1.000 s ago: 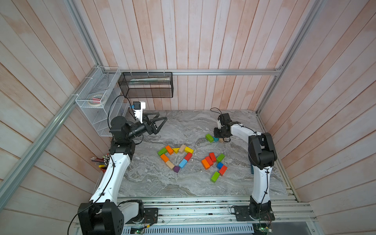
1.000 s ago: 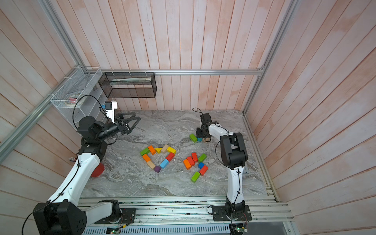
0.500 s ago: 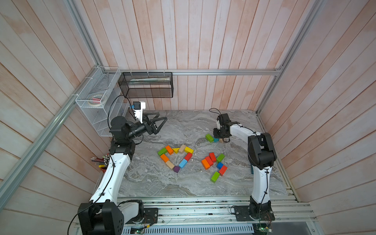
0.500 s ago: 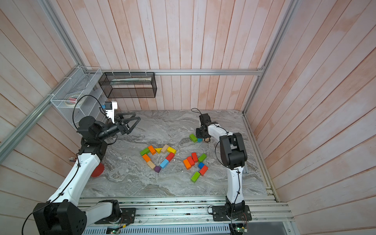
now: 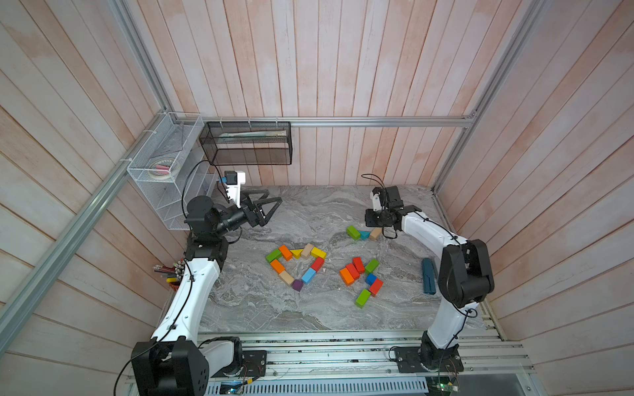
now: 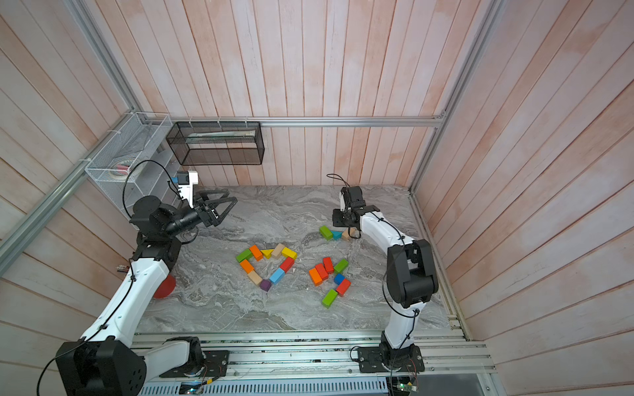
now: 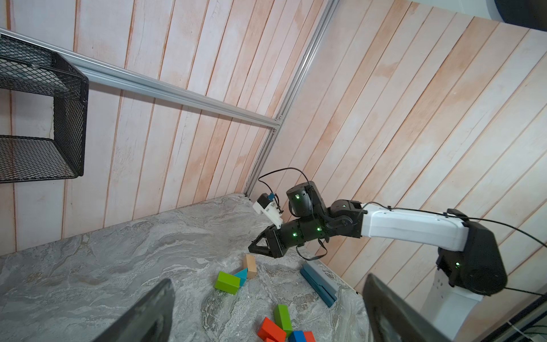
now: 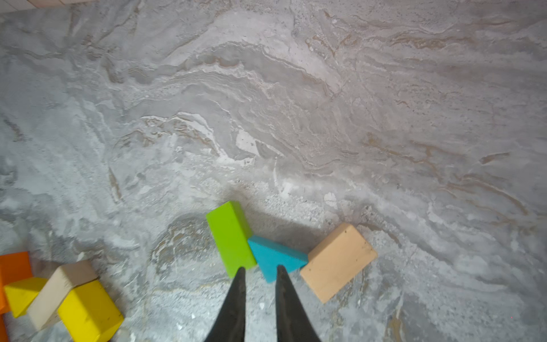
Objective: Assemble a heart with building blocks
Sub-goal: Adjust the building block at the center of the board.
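The heart (image 5: 308, 275) looks closed at table (image 5: 260, 301) centre; spare blocks (image 5: 358, 265) lie at its 3 and 1 o'clock. Over the latter hovers the right gripper (image 8: 260, 267), jaws barely parted, empty; the left gripper (image 5: 272, 210) gapes empty at 10 o'clock

A robotics lab cell: 2 arms (image 5: 190, 301) bolted to aluminium rails (image 5: 343, 346), panelled walls (image 5: 343, 68) boxing a marbled tabletop (image 5: 308, 212).

We saw open tabletop (image 5: 308, 212) along the back and front; the block heart (image 5: 317, 264), a loose block cluster (image 5: 353, 271), three blocks (image 5: 364, 235) behind it and a dark blue bar (image 5: 428, 277) stood in the way.
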`<move>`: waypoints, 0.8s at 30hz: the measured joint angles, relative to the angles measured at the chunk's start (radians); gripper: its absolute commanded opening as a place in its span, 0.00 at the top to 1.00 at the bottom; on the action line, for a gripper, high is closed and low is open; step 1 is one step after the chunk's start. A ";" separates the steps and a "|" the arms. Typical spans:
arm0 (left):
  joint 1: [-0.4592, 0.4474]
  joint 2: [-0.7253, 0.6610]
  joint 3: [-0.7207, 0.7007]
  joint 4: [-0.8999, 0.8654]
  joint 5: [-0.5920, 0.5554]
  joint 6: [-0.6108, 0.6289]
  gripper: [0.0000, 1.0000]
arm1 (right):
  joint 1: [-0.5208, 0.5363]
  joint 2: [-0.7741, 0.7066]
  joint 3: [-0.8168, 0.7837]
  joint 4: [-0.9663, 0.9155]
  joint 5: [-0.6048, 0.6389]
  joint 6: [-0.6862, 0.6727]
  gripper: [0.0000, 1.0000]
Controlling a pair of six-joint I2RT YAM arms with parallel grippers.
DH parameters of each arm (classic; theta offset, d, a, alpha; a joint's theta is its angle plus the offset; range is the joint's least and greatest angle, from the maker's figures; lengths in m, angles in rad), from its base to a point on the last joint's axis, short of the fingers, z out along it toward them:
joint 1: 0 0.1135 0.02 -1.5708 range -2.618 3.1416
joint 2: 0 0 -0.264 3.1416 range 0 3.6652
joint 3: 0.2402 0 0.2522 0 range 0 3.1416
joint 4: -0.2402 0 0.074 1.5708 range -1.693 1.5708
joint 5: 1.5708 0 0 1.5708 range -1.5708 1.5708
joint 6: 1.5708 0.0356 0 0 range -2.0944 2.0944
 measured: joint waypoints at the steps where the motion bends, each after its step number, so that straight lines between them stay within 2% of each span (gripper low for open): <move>1: 0.000 0.000 0.000 -0.001 0.000 0.000 0.00 | 0.008 -0.024 -0.027 0.003 0.000 0.003 0.77; 8: -0.008 0.000 0.000 -0.096 -0.044 0.033 0.00 | 0.126 -0.164 -0.219 0.007 0.006 0.037 0.72; 15: -0.092 -0.041 -0.006 -0.505 -0.310 0.109 0.03 | 0.305 -0.257 -0.338 0.065 -0.051 0.077 0.75; 20: -0.097 -0.153 -0.099 -0.708 -0.474 0.074 0.07 | 0.418 -0.273 -0.400 0.158 -0.105 0.143 0.77; 24: -0.090 -0.192 -0.177 -0.803 -0.551 0.029 0.10 | 0.510 -0.264 -0.405 0.224 -0.132 0.188 0.80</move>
